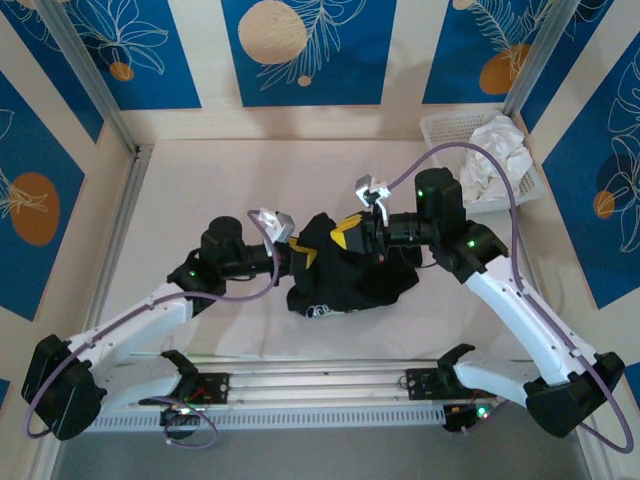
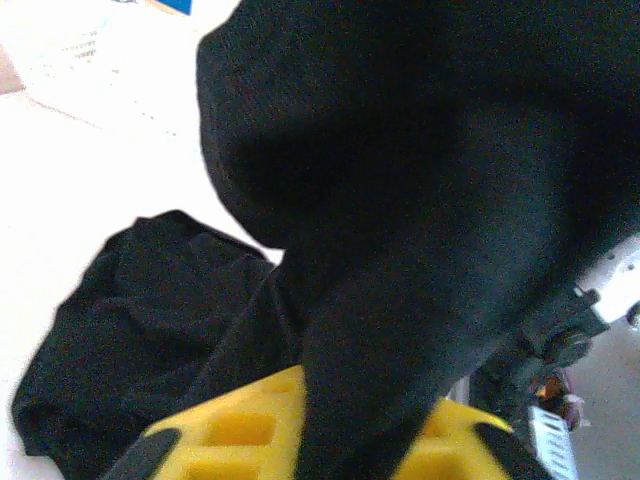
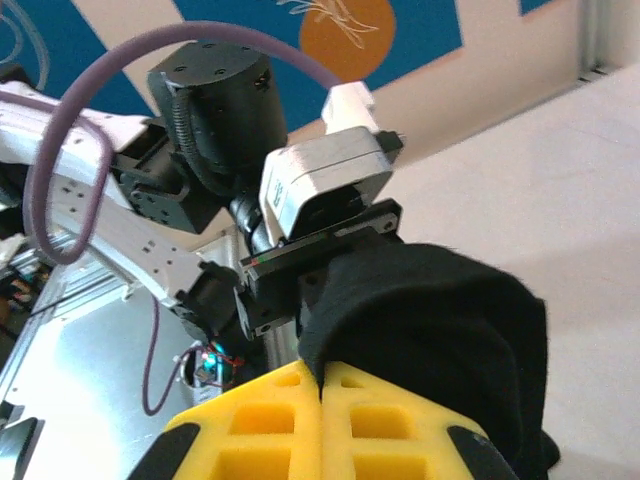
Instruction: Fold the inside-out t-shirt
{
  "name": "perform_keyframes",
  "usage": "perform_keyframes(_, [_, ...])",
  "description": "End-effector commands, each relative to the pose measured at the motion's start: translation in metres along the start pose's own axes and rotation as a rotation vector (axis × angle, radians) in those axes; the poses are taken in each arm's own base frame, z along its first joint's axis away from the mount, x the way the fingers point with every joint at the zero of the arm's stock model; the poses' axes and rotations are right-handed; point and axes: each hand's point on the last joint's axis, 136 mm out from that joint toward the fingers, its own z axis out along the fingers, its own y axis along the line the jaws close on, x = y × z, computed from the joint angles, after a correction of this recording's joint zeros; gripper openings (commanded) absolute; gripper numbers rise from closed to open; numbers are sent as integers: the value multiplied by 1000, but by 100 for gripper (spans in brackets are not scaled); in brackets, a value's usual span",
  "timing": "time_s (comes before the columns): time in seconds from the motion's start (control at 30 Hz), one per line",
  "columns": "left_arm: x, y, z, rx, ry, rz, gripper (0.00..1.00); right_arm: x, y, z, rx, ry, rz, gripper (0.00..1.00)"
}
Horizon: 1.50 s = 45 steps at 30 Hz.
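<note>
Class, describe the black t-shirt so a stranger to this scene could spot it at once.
Find the pale table, then its middle. There a bunched black t-shirt is gripped by the left end effector and the right end effector. Unlike the white cloth in the far-right basket, it is dark.

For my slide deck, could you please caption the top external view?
The left hand and right hand pinch the black t-shirt, bunched between them.

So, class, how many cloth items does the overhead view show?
2: the black t-shirt bunched in the middle, and a crumpled white cloth in the far-right basket; more may hide under it.
</note>
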Motion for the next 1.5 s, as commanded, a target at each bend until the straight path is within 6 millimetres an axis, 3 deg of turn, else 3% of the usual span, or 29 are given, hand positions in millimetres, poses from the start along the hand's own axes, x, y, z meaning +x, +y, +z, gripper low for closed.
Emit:
perform_keyframes(0.0, [-17, 21, -7, -144, -29, 40, 0, 1, -14, -13, 187, 68, -43, 0])
perform_keyframes(0.1, [-19, 24, -10, -175, -26, 43, 0, 11, -23, -10, 255, 126, -29, 0])
perform_keyframes(0.23, [-25, 26, -10, -186, -36, 41, 0, 18, 0, 10, 71, 129, -10, 1])
perform_keyframes(0.4, [-31, 38, -11, -262, -35, 37, 0, 24, 47, 19, -273, 87, -20, 14])
perform_keyframes(0.6, [-38, 36, -11, -258, -56, 46, 0, 42, 59, 18, -342, 114, -31, 26])
perform_keyframes(0.67, [-39, 36, -12, -256, -57, 46, 0, 47, 55, 17, -298, 114, -37, 27])
perform_keyframes(0.83, [-40, 32, -12, -236, -67, 37, 0, 57, 0, 15, 56, 95, -30, 28])
perform_keyframes(0.93, [-42, 28, -13, -225, -74, 31, 0, 71, -16, 14, 153, 102, -30, 28])
perform_keyframes(1.13, [-44, 28, -17, -232, -76, 25, 0, 101, 3, 27, 52, 145, -105, 26])
perform_keyframes(1.3, [-43, 28, -16, -232, -65, 21, 0, 107, 29, 45, -46, 167, -198, 27])
perform_keyframes(1.47, [-43, 26, -14, -220, -63, 18, 0, 100, 7, 61, 108, 206, -270, 29])
